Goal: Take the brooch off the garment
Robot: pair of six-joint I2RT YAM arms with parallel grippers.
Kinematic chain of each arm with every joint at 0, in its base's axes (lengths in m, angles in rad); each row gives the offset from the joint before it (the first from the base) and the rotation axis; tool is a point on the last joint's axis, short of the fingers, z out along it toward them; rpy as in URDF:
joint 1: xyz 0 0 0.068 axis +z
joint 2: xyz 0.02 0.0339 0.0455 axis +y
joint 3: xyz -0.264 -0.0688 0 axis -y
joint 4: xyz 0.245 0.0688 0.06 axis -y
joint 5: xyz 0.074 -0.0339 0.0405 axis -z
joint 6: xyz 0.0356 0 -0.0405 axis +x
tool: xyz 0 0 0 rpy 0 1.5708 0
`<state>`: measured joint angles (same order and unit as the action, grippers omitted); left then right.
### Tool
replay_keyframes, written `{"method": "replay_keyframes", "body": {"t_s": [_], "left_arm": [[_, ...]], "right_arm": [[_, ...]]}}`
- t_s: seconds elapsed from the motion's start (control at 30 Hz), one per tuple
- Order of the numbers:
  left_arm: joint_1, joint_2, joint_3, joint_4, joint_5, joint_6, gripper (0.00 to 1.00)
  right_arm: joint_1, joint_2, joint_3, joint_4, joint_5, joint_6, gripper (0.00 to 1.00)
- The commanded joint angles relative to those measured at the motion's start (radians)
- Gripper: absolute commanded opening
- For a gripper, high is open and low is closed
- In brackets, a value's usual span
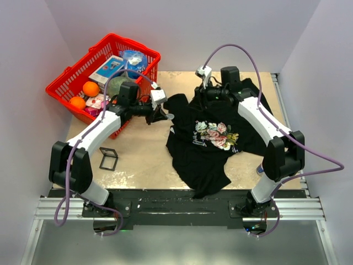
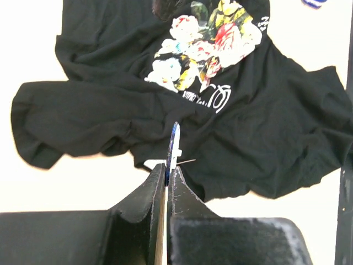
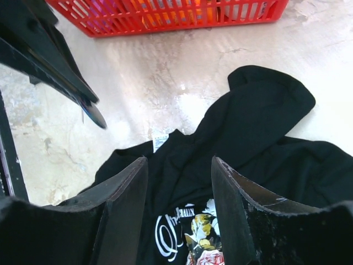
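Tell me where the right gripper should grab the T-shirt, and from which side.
Pinch the neckline beside the white label, coming down from above: the T-shirt lies flat on the table, and the open right gripper hangs over that edge.

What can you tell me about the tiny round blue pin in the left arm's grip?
The tiny round blue brooch is a thin disc seen edge-on, upright, its lower rim pinched between the shut jaws of the left gripper. A fine needle seems to jut from one side. It hangs clear of the black floral-print T-shirt, touching only the jaws.
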<state>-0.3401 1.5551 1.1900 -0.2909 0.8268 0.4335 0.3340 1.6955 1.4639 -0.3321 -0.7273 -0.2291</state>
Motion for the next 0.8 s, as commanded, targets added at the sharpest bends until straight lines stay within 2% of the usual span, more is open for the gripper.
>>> {"method": "replay_keyframes", "body": {"t_s": [0.0, 0.23, 0.43, 0.57, 0.77], "left_arm": [[0.006, -0.049, -0.009, -0.067, -0.025, 0.070, 0.00], [0.006, -0.009, 0.054, -0.050, -0.057, -0.022, 0.00], [0.006, 0.040, 0.120, -0.096, -0.014, -0.061, 0.00], [0.006, 0.083, 0.154, -0.097, 0.015, -0.137, 0.00], [0.006, 0.085, 0.151, -0.068, 0.067, -0.206, 0.00]], "right_arm": [[0.013, -0.036, -0.008, -0.022, -0.075, -0.079, 0.54], [0.109, -0.030, 0.024, -0.082, -0.064, -0.208, 0.56], [0.125, 0.010, 0.058, -0.065, -0.072, -0.228, 0.58], [0.143, 0.036, 0.087, -0.059, -0.089, -0.208, 0.61], [0.160, 0.062, 0.098, -0.050, -0.075, -0.202, 0.61]]}}
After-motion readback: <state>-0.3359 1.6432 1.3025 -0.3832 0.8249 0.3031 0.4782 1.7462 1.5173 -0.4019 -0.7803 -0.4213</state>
